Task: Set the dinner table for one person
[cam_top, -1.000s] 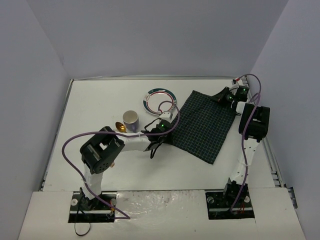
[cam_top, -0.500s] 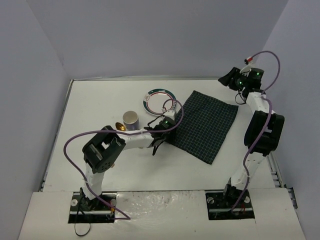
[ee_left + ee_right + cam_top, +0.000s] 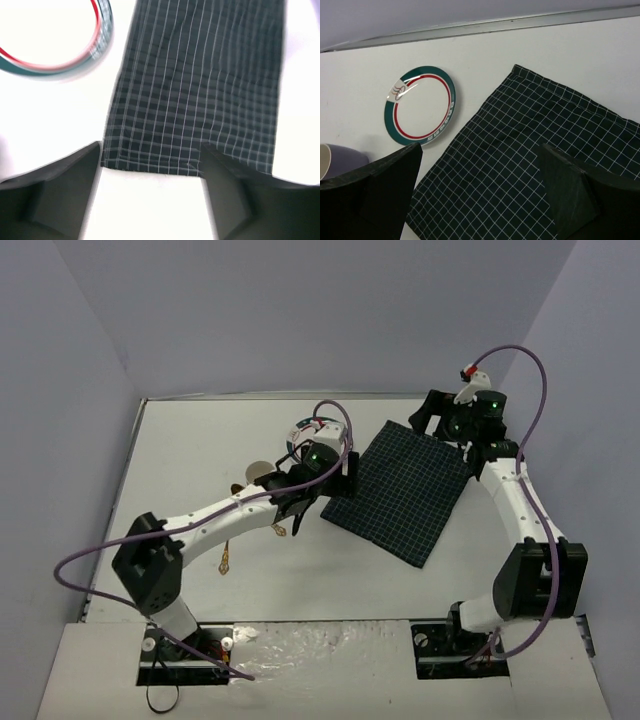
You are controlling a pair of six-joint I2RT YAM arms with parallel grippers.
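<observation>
The dinner table (image 3: 190, 445) is the white tabletop. On its right half lies a dark green checked cloth (image 3: 405, 490) (image 3: 200, 85) (image 3: 530, 165), spread flat. My left gripper (image 3: 340, 478) (image 3: 150, 200) hovers open over the cloth's left edge, with only cloth edge and bare table between its fingers (image 3: 50, 195). Above the cloth's far corner my right gripper (image 3: 428, 413) (image 3: 480, 200) is open and empty. A white plate with a green and red rim (image 3: 312, 432) (image 3: 50, 40) (image 3: 420, 105) sits left of the cloth, partly hidden by the left arm.
A pale cup (image 3: 260, 473) (image 3: 340, 160) stands left of the plate, half behind the left arm. Thin gold cutlery (image 3: 226, 560) lies nearer the front, with another gold piece (image 3: 281, 531) under the arm. Walls close off the table's left, back and right.
Both grippers have opened and let go of the cloth, which now lies flat. The left arm has stretched out and lifted; the right gripper swung out over the cloth's far corner.
</observation>
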